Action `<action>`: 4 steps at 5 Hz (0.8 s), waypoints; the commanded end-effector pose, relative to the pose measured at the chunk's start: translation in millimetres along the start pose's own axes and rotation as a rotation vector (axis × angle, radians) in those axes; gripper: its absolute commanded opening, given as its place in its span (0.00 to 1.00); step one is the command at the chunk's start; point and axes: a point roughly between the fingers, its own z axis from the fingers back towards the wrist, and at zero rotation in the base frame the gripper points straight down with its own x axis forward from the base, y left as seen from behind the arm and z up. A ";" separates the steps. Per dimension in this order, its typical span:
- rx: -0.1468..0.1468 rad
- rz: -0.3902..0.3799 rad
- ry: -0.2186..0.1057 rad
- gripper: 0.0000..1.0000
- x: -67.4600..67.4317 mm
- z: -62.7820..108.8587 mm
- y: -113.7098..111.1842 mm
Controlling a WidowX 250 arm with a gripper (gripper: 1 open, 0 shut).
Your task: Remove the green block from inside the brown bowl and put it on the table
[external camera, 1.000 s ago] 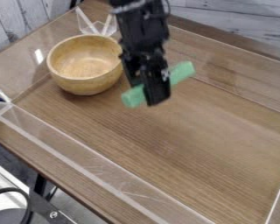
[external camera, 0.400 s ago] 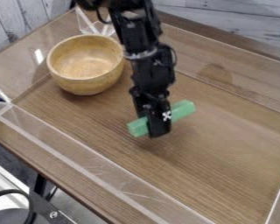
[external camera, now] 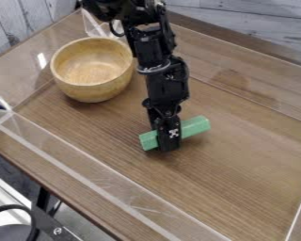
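Note:
The green block (external camera: 191, 128) lies across my gripper (external camera: 168, 135), down at the surface of the table (external camera: 229, 179), right of the brown bowl (external camera: 91, 68). My gripper's dark fingers are shut on the block's middle, with a green end sticking out on each side. Whether the block rests on the wood I cannot tell. The bowl stands empty at the back left, its pale inside showing. The black arm reaches down from the top of the view.
Clear raised walls (external camera: 65, 160) border the table along the front-left and far edges. Bare wood spreads to the right of and in front of the gripper.
My gripper has come down with the green block from well above the table to the tabletop, drifting a little towards the front, and the block has turned slightly.

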 end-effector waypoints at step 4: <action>0.107 0.248 -0.087 0.00 8.9 52.5 -10.2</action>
